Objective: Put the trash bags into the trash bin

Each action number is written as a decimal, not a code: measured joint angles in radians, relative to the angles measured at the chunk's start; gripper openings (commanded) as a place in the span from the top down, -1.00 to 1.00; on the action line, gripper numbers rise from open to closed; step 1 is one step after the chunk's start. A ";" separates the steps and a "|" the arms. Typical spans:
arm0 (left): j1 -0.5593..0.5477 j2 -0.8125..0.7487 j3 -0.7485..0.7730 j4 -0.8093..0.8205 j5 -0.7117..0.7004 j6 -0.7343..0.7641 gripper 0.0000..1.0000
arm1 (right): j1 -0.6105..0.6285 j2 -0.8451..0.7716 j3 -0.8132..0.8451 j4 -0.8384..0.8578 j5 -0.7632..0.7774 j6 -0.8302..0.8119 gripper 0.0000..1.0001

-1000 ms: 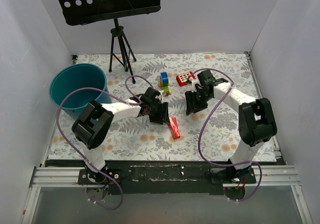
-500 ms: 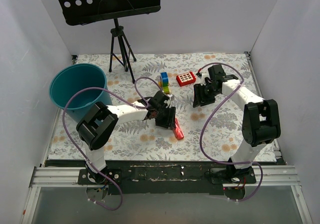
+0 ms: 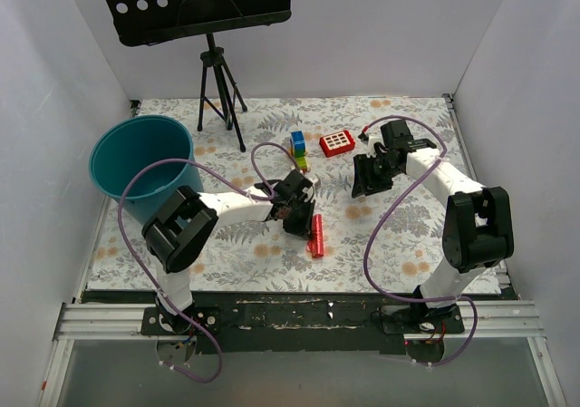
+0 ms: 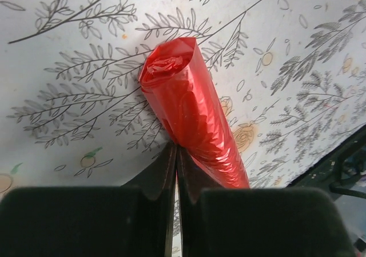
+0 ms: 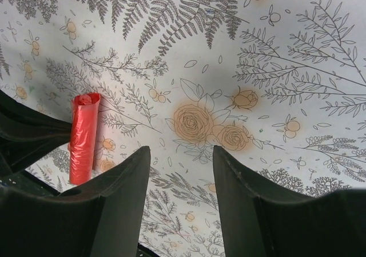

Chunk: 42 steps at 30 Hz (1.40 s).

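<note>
As seen from the top external camera, the trash bags [image 3: 315, 236] are found as one tight red roll lying on the floral worktop [image 3: 408, 244], well apart from the teal trash bin [image 3: 136, 158] at the left edge. The left pincer [image 3: 302, 226] is set just beside the roll. The right pincer [image 3: 362, 188] is placed further right.

From the left wrist, the left pincer [image 4: 176, 149] is seen fully closed on the roll's thin loose edge, with the trash bags [image 4: 191, 119] lying against one fingertip.

From the right wrist, the right pincer [image 5: 180, 154] is seen parted and empty, with the trash bags [image 5: 84, 137] lying to its left.
</note>
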 measured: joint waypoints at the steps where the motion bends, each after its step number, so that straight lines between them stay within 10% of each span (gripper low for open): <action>1: 0.000 -0.005 0.000 -0.005 -0.012 0.014 1.00 | 0.000 0.000 0.000 0.000 -0.003 0.000 -0.11; 42: 0.194 -0.404 0.050 -0.183 -0.069 0.391 1.00 | 0.340 0.254 0.202 -0.028 0.026 -0.015 -0.43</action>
